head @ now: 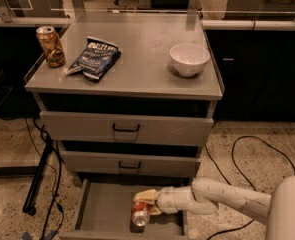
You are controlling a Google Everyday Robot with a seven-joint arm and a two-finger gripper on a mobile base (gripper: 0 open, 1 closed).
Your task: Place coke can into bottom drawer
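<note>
The far end of the coke can (139, 217), low in the frame, is covered by the gripper (143, 204), which is seen just over it inside the bottom drawer (99, 211). Whether the can is gripped cannot be told. The drawer's rear is hidden under the middle drawer (87, 163), and its front is cut by the lower edge. The arm (227, 199) is cut off at lower right.

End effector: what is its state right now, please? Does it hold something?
End effector: low inside the open bottom drawer, right at the coke can; open, closed or gripping the can cannot be told.
</note>
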